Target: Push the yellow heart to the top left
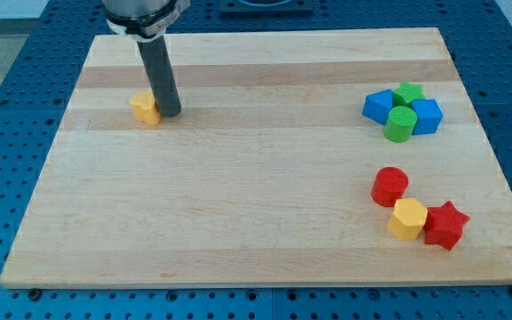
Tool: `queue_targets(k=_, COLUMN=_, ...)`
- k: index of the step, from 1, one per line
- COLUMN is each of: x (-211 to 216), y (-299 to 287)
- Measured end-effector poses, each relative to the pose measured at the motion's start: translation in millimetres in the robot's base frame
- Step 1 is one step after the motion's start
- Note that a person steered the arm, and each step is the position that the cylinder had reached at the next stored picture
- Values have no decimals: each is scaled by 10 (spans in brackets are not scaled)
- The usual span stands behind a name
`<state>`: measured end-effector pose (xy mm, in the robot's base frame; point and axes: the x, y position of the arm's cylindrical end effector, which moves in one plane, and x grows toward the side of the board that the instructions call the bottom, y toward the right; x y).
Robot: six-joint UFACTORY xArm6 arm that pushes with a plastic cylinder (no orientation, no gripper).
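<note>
The yellow heart [145, 108] lies on the wooden board [238, 204] in the upper left part of the view. My tip [171, 115] stands on the board right at the heart's right side, touching or almost touching it. The dark rod rises from there to the view's top, and it hides a sliver of the heart's right edge.
At the view's right, a blue block [380, 106], a green star [408, 92], a green cylinder [400, 124] and another blue block [427, 116] cluster together. Below them sit a red cylinder [389, 187], a yellow hexagon [407, 219] and a red star [444, 225].
</note>
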<state>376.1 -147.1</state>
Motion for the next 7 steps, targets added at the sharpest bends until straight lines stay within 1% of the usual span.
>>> queue_targets(k=1, x=188, y=-91)
queue_targets(k=2, x=286, y=-212)
queue_targets(k=3, x=277, y=-325)
queue_targets(k=4, x=208, y=-457)
queue_targets(k=7, x=-329, y=-605)
